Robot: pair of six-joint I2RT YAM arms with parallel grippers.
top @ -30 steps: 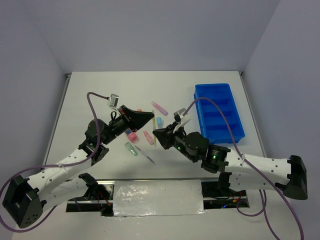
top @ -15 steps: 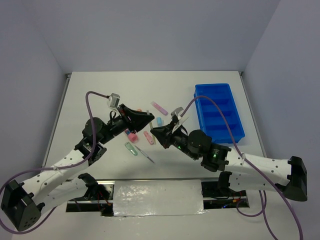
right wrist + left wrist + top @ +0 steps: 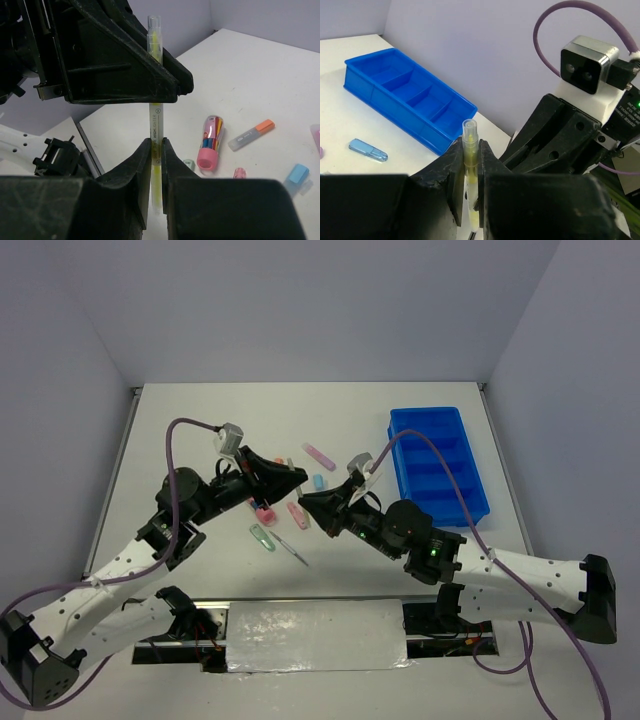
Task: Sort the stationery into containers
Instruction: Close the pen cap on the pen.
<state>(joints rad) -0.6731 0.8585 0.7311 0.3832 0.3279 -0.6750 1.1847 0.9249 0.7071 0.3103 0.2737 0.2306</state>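
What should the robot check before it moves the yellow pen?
1. The right gripper pinches the pen: ok.
2. The pen sits straight in that grip: ok.
3. The left gripper has let go: not ok, it pinches the pen too.
4. The tray has room: ok, all four compartments look empty.
5. The way to the tray is free: cannot tell.
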